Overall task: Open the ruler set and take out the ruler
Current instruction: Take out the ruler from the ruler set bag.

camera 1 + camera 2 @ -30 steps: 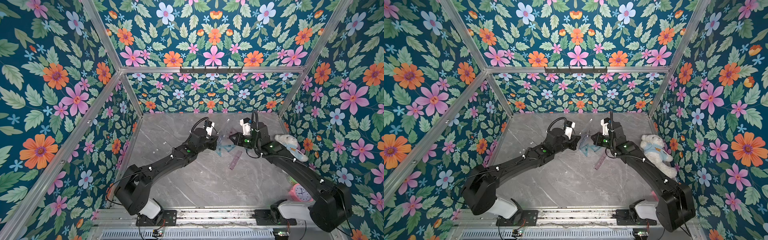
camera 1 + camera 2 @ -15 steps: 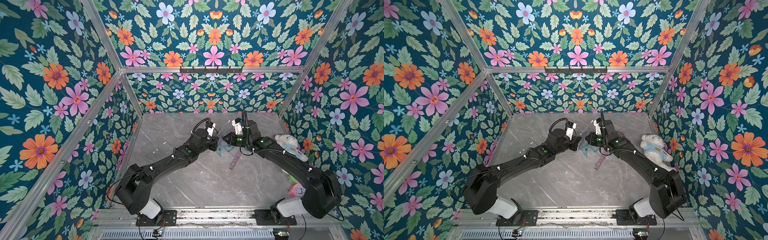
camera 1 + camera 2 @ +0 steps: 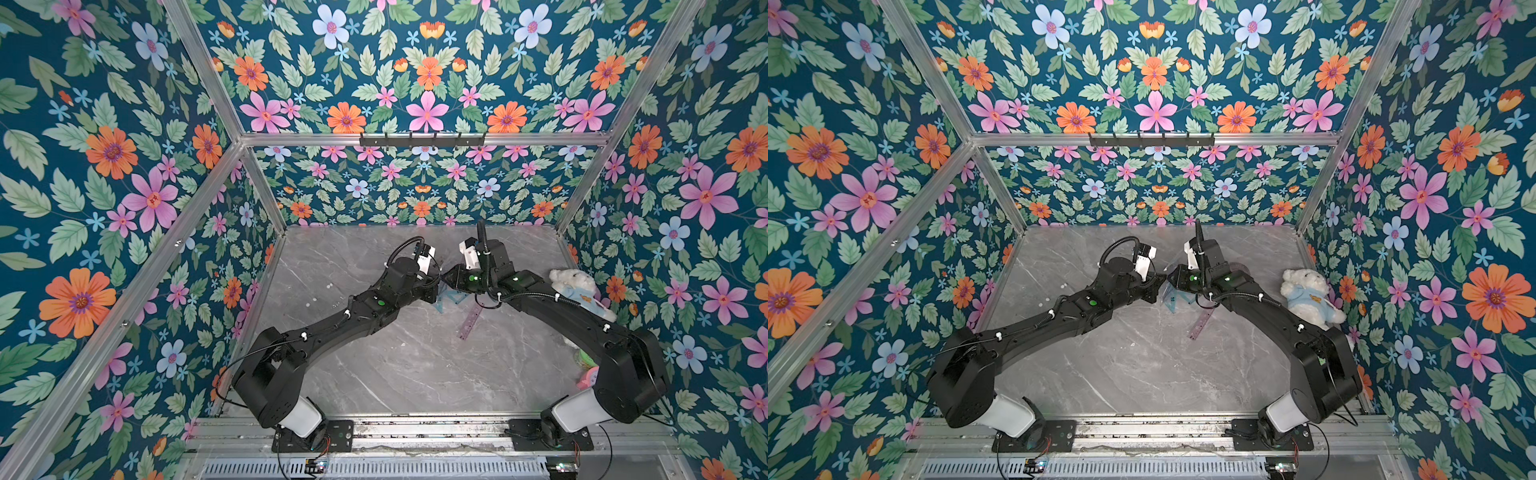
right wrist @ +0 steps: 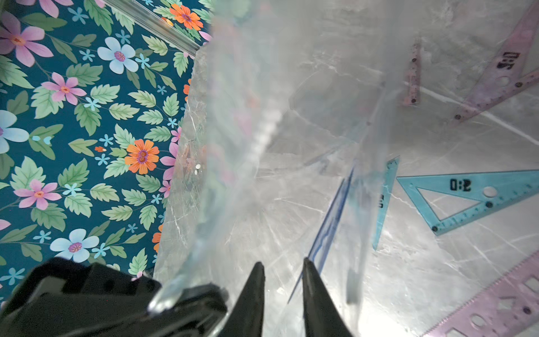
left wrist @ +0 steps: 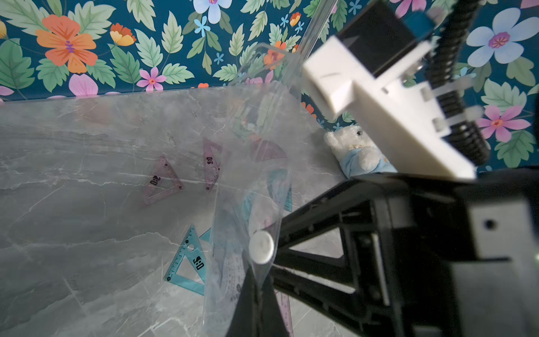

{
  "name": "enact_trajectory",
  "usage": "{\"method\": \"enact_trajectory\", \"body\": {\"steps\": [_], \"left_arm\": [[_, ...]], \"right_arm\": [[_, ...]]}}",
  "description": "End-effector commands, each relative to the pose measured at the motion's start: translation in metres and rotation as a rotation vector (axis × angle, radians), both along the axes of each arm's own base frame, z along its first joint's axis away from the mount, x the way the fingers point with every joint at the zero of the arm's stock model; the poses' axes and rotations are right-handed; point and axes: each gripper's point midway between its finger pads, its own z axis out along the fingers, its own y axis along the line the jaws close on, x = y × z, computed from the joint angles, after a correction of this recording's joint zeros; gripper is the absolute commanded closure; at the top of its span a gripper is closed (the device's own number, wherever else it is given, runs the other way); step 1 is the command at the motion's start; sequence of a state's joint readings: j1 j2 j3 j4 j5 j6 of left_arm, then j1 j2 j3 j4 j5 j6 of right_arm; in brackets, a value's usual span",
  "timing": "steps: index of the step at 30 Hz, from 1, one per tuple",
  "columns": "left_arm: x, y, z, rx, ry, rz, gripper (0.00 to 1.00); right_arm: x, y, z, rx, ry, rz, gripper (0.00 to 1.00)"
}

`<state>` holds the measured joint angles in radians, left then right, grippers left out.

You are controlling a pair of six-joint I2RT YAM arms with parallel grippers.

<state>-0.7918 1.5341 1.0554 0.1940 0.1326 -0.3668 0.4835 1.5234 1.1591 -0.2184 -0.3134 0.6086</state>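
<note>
The left hand [image 5: 255,291] pinches the clear ruler-set pouch [image 5: 253,175] above the worktop [image 3: 374,357]. The right hand [image 4: 281,267] is slightly spread beside it. A pink ruler [image 3: 470,323] lies at the hands' 5 o'clock.

Bright, even light; top views sharp; wrist views blurred up close.
</note>
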Motion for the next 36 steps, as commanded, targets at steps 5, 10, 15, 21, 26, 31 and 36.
{"method": "enact_trajectory", "body": {"steps": [5,10,15,21,26,31,36], "left_arm": [[0.001,-0.005,0.016,-0.042,-0.032,-0.011,1.00],[0.000,-0.006,0.017,-0.042,-0.036,-0.012,1.00],[0.001,-0.007,0.016,-0.042,-0.035,-0.012,1.00],[0.001,-0.009,0.017,-0.043,-0.035,-0.017,1.00],[0.002,-0.009,0.016,-0.043,-0.034,-0.017,1.00],[0.002,-0.010,0.016,-0.042,-0.036,-0.017,1.00],[0.002,-0.009,0.015,-0.039,-0.034,-0.016,1.00]], "right_arm": [[0.003,0.001,-0.012,-0.020,0.016,0.000,0.74],[0.005,0.002,-0.015,-0.023,0.023,0.003,0.73],[0.006,0.005,-0.014,-0.009,0.023,0.012,0.73],[0.006,0.008,-0.013,0.004,0.022,0.020,0.79],[0.005,0.008,-0.015,-0.001,0.026,0.026,0.85],[0.005,0.010,-0.016,0.001,0.034,0.037,0.86],[0.005,0.010,-0.014,0.007,0.025,0.038,0.94]]}}
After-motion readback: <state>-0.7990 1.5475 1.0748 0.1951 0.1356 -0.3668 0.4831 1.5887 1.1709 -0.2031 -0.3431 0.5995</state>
